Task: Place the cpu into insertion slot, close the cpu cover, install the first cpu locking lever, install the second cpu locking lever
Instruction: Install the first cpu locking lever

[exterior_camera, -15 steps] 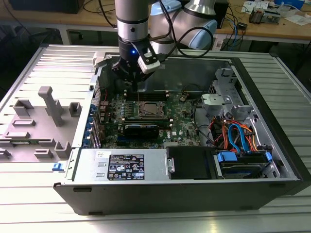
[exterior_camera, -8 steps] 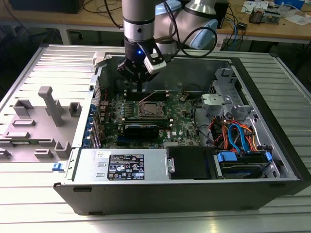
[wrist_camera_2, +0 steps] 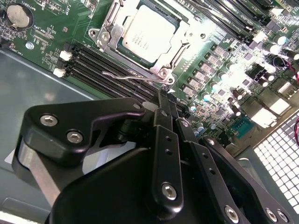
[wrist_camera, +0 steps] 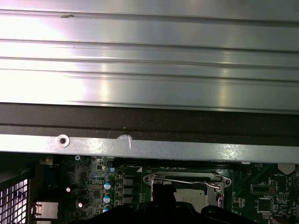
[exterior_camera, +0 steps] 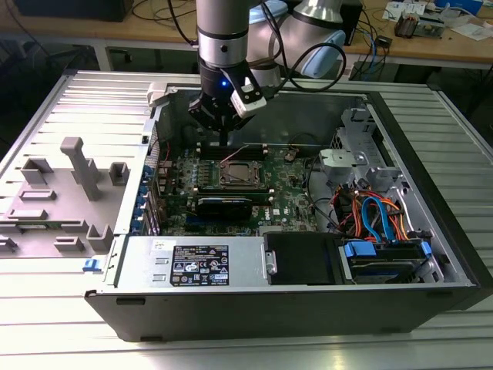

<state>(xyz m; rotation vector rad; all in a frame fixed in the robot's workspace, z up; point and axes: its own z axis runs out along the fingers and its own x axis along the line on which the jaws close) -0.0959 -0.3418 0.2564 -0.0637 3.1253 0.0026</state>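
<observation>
Black gripper (exterior_camera: pixel 223 132) hangs in the exterior view above the green motherboard (exterior_camera: pixel 289 193) inside the open case (exterior_camera: pixel 269 308), just beside the insertion slot (exterior_camera: pixel 239 174). In the second wrist view the cpu (wrist_camera_2: pixel 148 31) lies seated with the cpu cover (wrist_camera_2: pixel 108 24) down around it; the fingers (wrist_camera_2: pixel 163 140) are pressed together, empty, their tips near a wire locking lever (wrist_camera_2: pixel 133 75) that looks unlatched. In the first wrist view a locking lever (wrist_camera: pixel 182 179) runs along the insertion slot (wrist_camera: pixel 187 186). Lever work seems in hand; it likely calls for pressing the wire down under its hook
</observation>
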